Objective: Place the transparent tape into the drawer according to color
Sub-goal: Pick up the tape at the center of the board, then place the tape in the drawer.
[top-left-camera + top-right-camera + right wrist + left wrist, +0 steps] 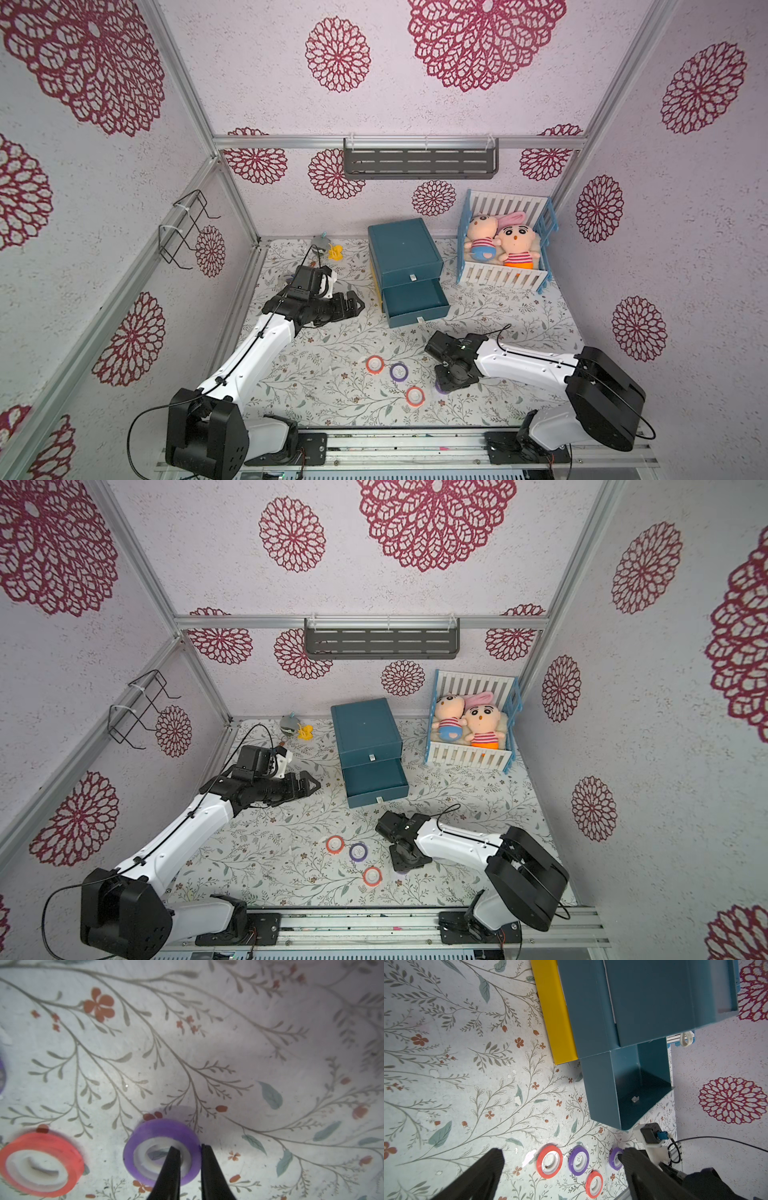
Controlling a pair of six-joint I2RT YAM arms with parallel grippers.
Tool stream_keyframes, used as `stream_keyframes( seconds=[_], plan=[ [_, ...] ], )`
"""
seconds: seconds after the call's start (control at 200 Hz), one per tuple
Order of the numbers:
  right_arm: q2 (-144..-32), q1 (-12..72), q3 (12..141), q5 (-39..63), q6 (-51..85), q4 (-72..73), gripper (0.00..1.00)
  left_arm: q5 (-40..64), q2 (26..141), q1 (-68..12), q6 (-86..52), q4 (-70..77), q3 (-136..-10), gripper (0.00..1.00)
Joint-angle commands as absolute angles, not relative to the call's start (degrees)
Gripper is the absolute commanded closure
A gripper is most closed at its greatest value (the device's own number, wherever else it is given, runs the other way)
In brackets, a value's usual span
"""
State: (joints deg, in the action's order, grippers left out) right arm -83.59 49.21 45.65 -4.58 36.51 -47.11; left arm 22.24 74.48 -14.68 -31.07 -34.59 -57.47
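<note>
Transparent tape: four rings in view, all flat on the floral mat [316, 374] in front of the drawer cabinet [403, 245], on the side its drawers open toward.

- Purple ring [162, 1136]: in front of the cabinet, toward the right arm.
- Second purple ring [398, 371] and two red-orange rings [375, 365] [414, 396]: near it, apart from each other.
- Right gripper [189, 1147]: pinching the purple ring's wall, one finger down the white core and the other against the outer face. The ring looks seated on the mat.
- Left gripper [360, 305]: spread wide and empty, beside the cabinet's left flank.
- Lower drawer [415, 297]: pulled out, nothing visible inside.

Judgement: the step in hand is the lift.
- Raise the ring straight up. A one-wall pinch lets it tilt or slip.
- Keep clear of the nearest red-orange ring.
- Carry it over the drawer's front lip and lower it inside before letting go.
- Which drawer takes purple cannot be told from here.
</note>
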Motion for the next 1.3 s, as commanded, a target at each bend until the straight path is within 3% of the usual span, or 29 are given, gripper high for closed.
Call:
stream_keyframes(
  seconds=[0.0, 0.616, 1.026, 1.296],
  plan=[
    [-80.76, 47.82, 48.11, -6.19, 35.40, -48.26, 1.00, 22.94, 73.74, -14.04, -30.36, -34.53, -58.46, 0.03],
    [-78.21, 40.32, 65.16, -8.90, 29.41, -55.93, 1.00, 23.64, 73.15, -14.04, -30.86, -35.16, -57.22, 0.03],
    [-87.29, 35.46, 85.12, -11.34, 23.63, -56.36, 1.00, 23.82, 71.73, -14.15, -31.19, -34.98, -54.80, 0.03],
    [-92.99, 32.62, 90.50, -11.56, 20.77, -54.90, 1.00, 24.09, 70.80, -14.11, -31.05, -35.32, -53.84, 0.03]
  ],
)
